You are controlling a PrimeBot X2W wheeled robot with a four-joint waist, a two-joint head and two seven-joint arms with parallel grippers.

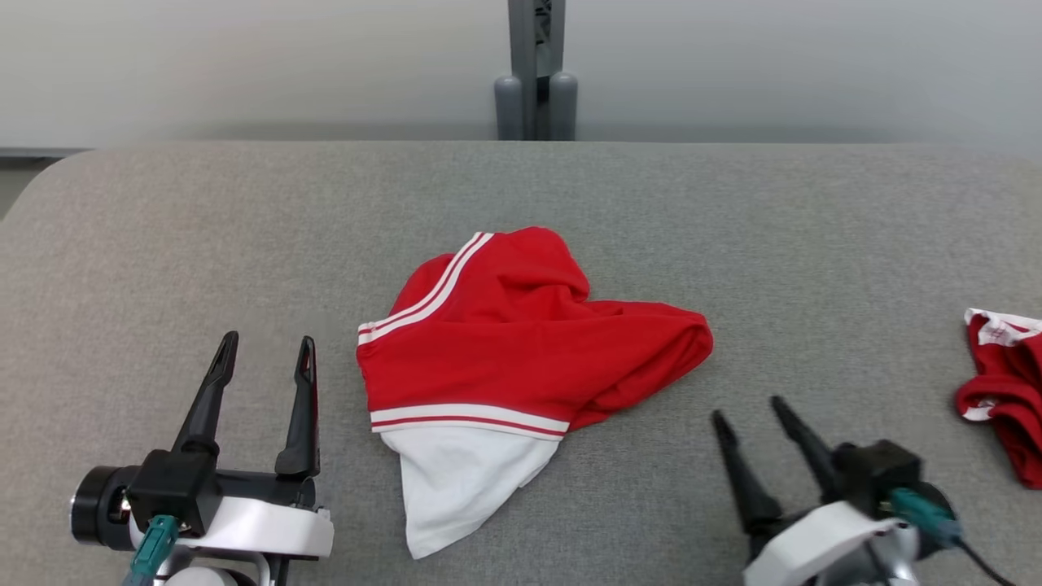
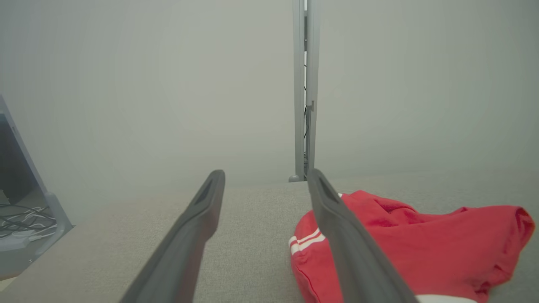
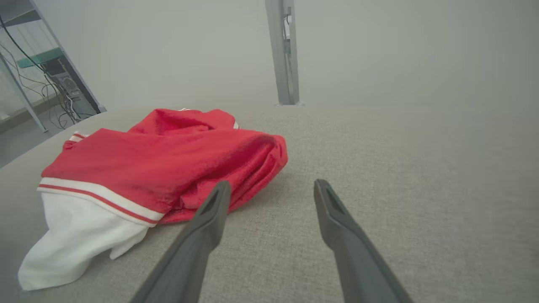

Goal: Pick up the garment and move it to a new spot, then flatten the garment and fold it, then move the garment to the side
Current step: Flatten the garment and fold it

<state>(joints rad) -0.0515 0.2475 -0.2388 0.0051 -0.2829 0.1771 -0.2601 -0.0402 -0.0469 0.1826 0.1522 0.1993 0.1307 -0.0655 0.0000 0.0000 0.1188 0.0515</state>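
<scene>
Garment (image 1: 505,342) lies bunched mid-table, both grippers spread and empty

It is a red piece with white stripe trim and a white panel spilling toward the robot, heaped near the middle of the grey fabric-covered table (image 1: 163,244). The left gripper (image 1: 269,338) sits just beside the garment's left edge, fingers apart, touching nothing. The right gripper (image 1: 747,408) sits near the rounded red fold on the right, likewise apart and holding nothing. A second red-and-white piece (image 1: 1005,391) lies well apart, at the table's right edge.

The cloth looks thin, soft and light, with no stiffness of its own, so it will probably sag and hang in a bunch from wherever it is pinched. It seems neither fragile nor slippery, though it may drag on the textured cover. The striped band at the left looks thicker and should give the left fingers a firm bite; the rounded fold at the right suits the other arm. Layers overlap here, so a shallow pinch may catch only the top one
</scene>
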